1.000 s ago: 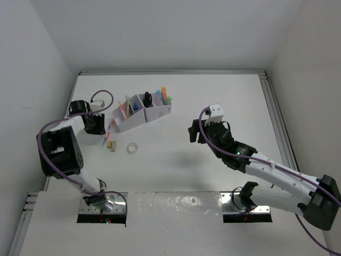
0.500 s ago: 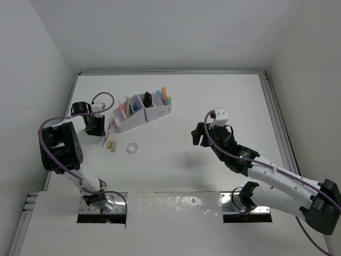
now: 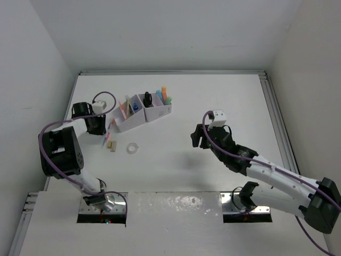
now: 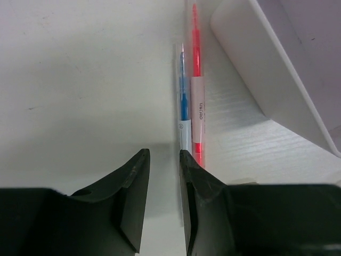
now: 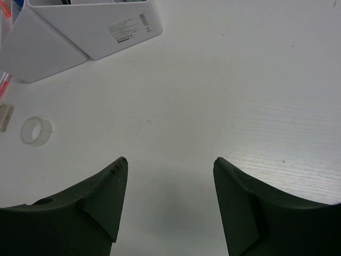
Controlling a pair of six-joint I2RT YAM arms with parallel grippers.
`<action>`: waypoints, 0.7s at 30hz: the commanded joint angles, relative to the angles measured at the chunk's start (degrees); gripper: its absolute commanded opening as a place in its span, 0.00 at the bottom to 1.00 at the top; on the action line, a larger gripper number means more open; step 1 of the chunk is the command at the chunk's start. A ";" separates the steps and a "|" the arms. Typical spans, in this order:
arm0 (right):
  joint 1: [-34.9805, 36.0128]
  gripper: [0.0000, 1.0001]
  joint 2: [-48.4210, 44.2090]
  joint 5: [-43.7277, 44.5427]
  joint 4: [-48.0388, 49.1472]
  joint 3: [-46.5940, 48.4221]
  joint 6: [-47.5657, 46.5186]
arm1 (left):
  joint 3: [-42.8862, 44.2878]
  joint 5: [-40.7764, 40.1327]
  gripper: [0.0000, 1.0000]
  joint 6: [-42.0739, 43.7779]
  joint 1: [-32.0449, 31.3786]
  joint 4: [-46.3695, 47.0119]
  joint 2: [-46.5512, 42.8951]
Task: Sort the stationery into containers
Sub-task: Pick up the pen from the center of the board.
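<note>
Stationery is partly sorted already. The pale organiser sits in the upper left of the top view with black-handled scissors, a blue-capped bottle and several upright pens in its compartments. A blue pen and a red pen lie side by side on the table just beside the organiser's left wall. Two small beige pieces lie below them, and the clear tape ring rests just right of those. None of these has shifted over the last second. Your left gripper is low over the near ends of the two pens, jaws nearly together with only a slim strip of bare table between them, pinching nothing. The blue pen runs out from beneath the finger on the right of the wrist view rather than through the gap. Compared with a second ago this gripper has hardly moved; only its wrist has turned a little. Your right gripper hangs mid-frame, well apart from the organiser, jaws spread wide and empty over bare table. Since a second ago it has drifted slightly toward the lower right of the top view, with almost no change in the last half second. In its wrist view the tape ring shows at the left edge and the organiser at the top left.
</note>
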 commanded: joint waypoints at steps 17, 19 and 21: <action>0.11 0.64 0.65 -0.38 -0.62 0.77 1.81 | 0.86 1.84 0.28 2.03 -1.68 2.07 -2.18; 0.11 0.64 0.83 -0.64 -0.62 0.86 1.81 | 2.18 2.82 0.29 1.59 -1.60 0.49 -2.01; 0.11 0.64 0.83 -0.81 -0.53 0.95 1.81 | 2.88 3.00 0.30 1.07 -1.68 -0.04 -2.18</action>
